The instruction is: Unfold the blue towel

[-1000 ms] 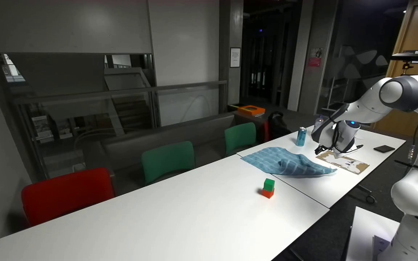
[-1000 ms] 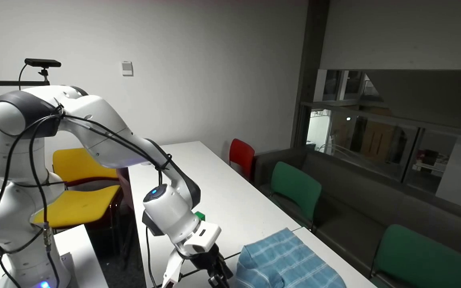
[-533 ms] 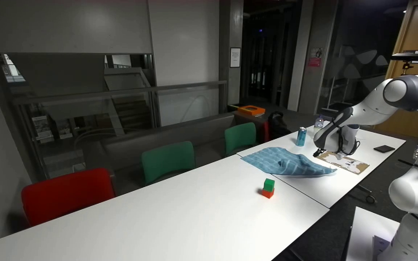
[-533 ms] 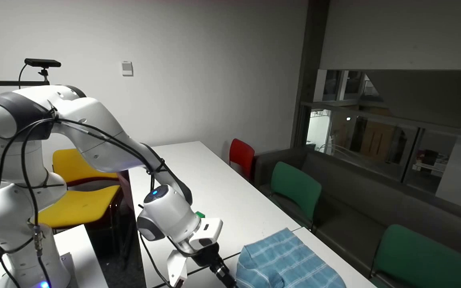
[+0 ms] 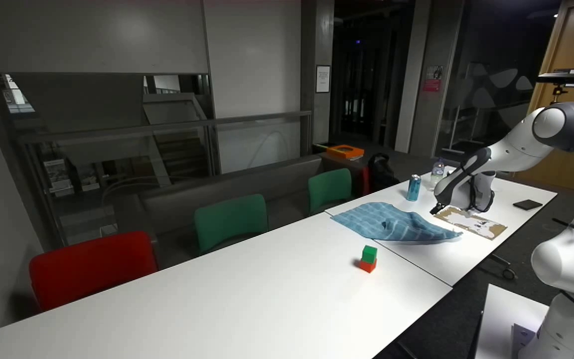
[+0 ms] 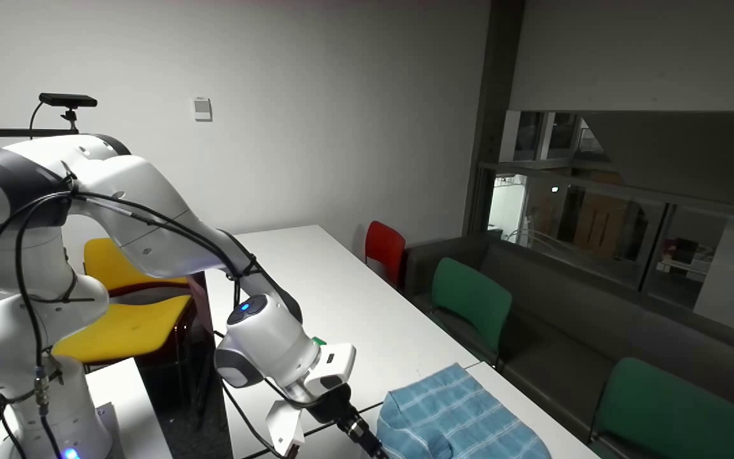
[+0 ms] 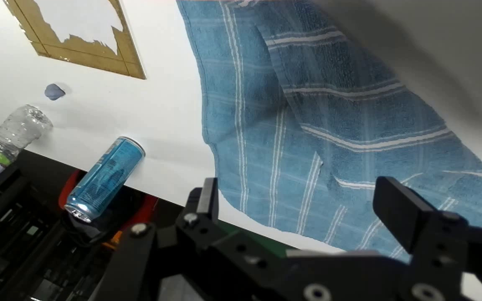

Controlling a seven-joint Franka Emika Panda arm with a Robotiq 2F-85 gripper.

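The blue towel [image 5: 391, 225] with white stripes lies on the white table, partly folded over itself and rumpled. It also shows in an exterior view [image 6: 462, 417], cut off by the lower edge. In the wrist view, a folded-over layer of the towel [image 7: 341, 113] lies across the flatter part. My gripper [image 7: 297, 198] is open, its two fingers wide apart, with nothing between the pads. The towel lies beyond the fingers, apart from them as far as I can tell. In an exterior view, the gripper [image 5: 435, 210] is tilted beside the towel, above the board's edge.
A blue can [image 5: 414, 188] and a clear bottle [image 5: 437, 170] stand behind the gripper. A brown board with torn white paper [image 7: 86, 58] lies beside the towel. A green block [image 5: 369, 254] sits on a red block [image 5: 368, 266]. A dark flat object [image 5: 527, 204] lies near the table's edge.
The arm's elbow has drawn back toward its base. The wrist has tilted, and the fingertips have swung toward the towel in an exterior view. The towel has not moved.
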